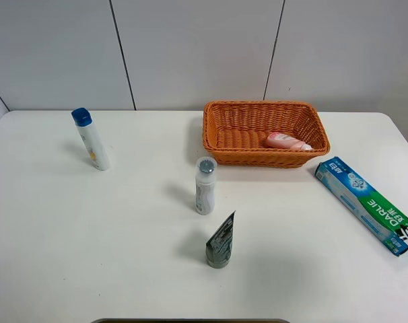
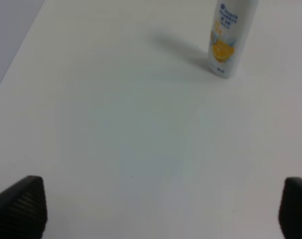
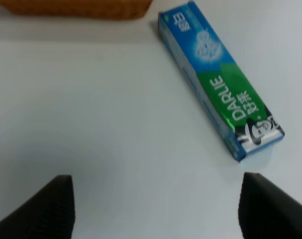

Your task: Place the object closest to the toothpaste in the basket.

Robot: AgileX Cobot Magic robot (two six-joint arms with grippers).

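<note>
The green and blue Darlie toothpaste box (image 1: 365, 204) lies flat at the right of the table and also shows in the right wrist view (image 3: 221, 79). The orange wicker basket (image 1: 264, 108) stands at the back centre, with a pink tube (image 1: 288, 142) lying inside it. A grey-capped white bottle (image 1: 205, 186) and a dark upright tube (image 1: 221, 242) stand in the middle. My right gripper (image 3: 156, 194) is open above the table near the toothpaste box. My left gripper (image 2: 161, 199) is open and holds nothing. Neither gripper shows in the exterior view.
A white bottle with a blue cap (image 1: 91, 139) stands at the back left, and it also shows in the left wrist view (image 2: 226, 37). The basket's edge (image 3: 71, 7) shows in the right wrist view. The white table (image 1: 89, 235) ends at the wall behind.
</note>
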